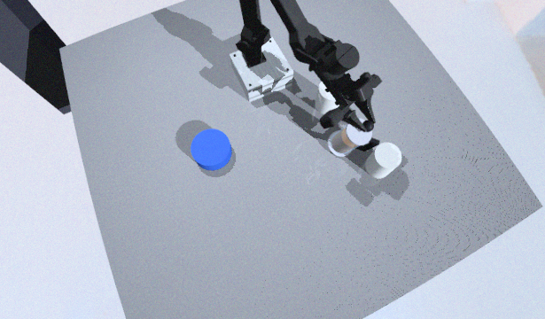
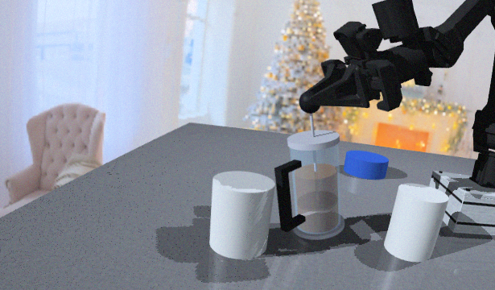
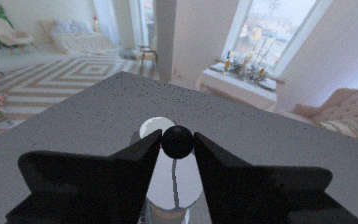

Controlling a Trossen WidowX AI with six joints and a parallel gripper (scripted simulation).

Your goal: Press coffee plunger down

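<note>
Gripper (image 2: 310, 105) black, parallel-jaw, clamped on the small black ball knob (image 3: 177, 142) that tops the thin metal plunger rod (image 2: 312, 125); in the wrist view both fingers pinch the knob from either side. Clear glass coffee press with black handle (image 2: 315, 193) stands upright on the grey table (image 1: 272, 230), at about 3 o'clock from table centre in the top view, just out from the white arm base block (image 1: 261, 71). A short stretch of rod shows above the white round lid (image 2: 313, 140), so judged partway through the press, not bottomed out.

Risks: arm reaches in at a slant, so any sideways drift of the wrist during the push would lever the rod and tilt or slide the press. Push needs to go straight along the rod. Releasing before the knob reaches the lid leaves the job short. Opening while dragging sideways could nudge the press.

Room: tight. One plain white cylinder (image 2: 241, 213) sits just beside the handle at 9 o'clock of the press in the exterior view, a second white cylinder (image 2: 416, 221) near at 3 o'clock. Low blue round puck (image 2: 366, 164) beyond at 1 o'clock, apart from the press. Sideways slide would hit a cylinder quickly. Open space is upward, best exit after release. Table edges well apart from the press on every side
</note>
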